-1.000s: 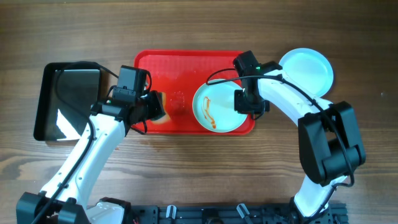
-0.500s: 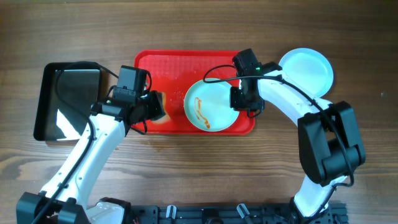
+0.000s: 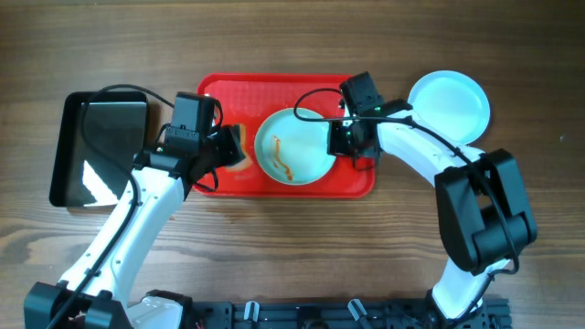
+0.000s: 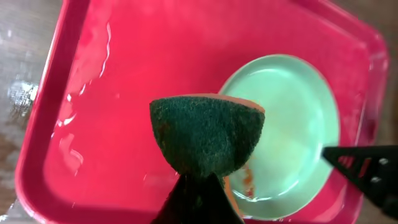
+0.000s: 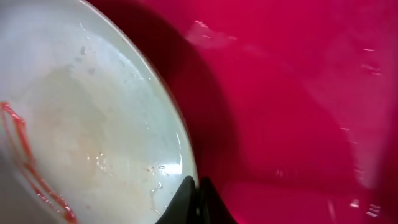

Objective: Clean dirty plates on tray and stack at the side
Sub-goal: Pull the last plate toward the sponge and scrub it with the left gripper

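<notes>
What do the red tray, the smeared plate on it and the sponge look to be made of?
Red tray: likely plastic, glossy; it shows soft highlights and a moulded low rim.
Smeared plate: smooth glazed ceramic or melamine, cannot tell which; shiny pale surface.
Sponge: dark green fibrous scouring face, matte and rough, orange foam edge behind.

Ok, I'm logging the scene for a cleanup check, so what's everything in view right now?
table: one, brown wood, under everything.
red tray: one, red, centre.
smeared plate: one, pale blue-white, on red tray.
clean plate: one, pale blue-white, right of red tray.
black tray: one, black, left of red tray.
sponge: one, dark green, above red tray.
left pincer: one, black, shut on sponge.
right pincer: one, black, shut on smeared plate's rim.
</notes>
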Motion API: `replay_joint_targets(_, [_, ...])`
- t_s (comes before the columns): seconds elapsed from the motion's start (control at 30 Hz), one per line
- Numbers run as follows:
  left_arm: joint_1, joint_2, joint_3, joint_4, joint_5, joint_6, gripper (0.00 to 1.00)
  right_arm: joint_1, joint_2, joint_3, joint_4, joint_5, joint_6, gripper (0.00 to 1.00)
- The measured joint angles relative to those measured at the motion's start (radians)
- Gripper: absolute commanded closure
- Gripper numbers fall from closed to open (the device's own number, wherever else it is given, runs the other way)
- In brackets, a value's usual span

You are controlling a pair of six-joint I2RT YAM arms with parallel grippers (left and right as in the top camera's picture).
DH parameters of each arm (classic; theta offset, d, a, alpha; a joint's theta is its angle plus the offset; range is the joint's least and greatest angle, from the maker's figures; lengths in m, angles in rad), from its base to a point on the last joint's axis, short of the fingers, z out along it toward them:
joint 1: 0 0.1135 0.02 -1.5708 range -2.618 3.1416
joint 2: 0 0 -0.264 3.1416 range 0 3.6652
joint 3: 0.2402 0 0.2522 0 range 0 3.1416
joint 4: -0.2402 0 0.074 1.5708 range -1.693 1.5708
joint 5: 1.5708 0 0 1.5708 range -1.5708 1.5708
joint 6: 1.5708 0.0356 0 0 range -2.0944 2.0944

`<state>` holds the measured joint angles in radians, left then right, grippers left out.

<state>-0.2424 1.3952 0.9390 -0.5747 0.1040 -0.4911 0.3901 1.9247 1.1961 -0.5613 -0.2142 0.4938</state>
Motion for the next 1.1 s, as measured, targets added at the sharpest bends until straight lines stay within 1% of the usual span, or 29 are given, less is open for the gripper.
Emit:
replay_joint_targets(0.17, [0.0,0.0,0.0,0.063,0.0,0.0,0.96,0.063,0.0,-0.011,0.078,-0.013,0.085,0.96])
replay_joint_targets(0.3, [0.0,0.007,0.0,0.087,0.003,0.0,0.96,0.127,0.001,-0.012,0.124,0.024,0.18,0.96])
replay_joint_targets(0.43, [0.0,0.079,0.0,0.101,0.003,0.0,0.96,0.197,0.016,-0.012,0.194,0.041,0.245,0.96])
replay_joint_targets(0.6, [-0.009,0.206,0.0,0.163,0.031,0.0,0.96,0.21,0.026,-0.012,0.208,0.043,0.273,0.96])
replay_joint_targets(0.7, [-0.018,0.256,0.0,0.213,0.081,0.0,0.96,0.209,0.028,-0.012,0.208,0.048,0.273,0.96])
replay_joint_targets(0.83, [-0.052,0.305,0.0,0.243,0.108,0.0,0.96,0.209,0.028,-0.012,0.207,0.051,0.273,0.96])
replay_joint_targets(0.97, [-0.096,0.338,0.0,0.269,0.103,0.019,0.96,0.209,0.028,-0.012,0.207,0.055,0.273,0.96])
replay_joint_targets(1.1, [-0.107,0.359,0.002,0.265,0.047,0.024,0.96,0.209,0.029,-0.012,0.206,0.058,0.273,0.96])
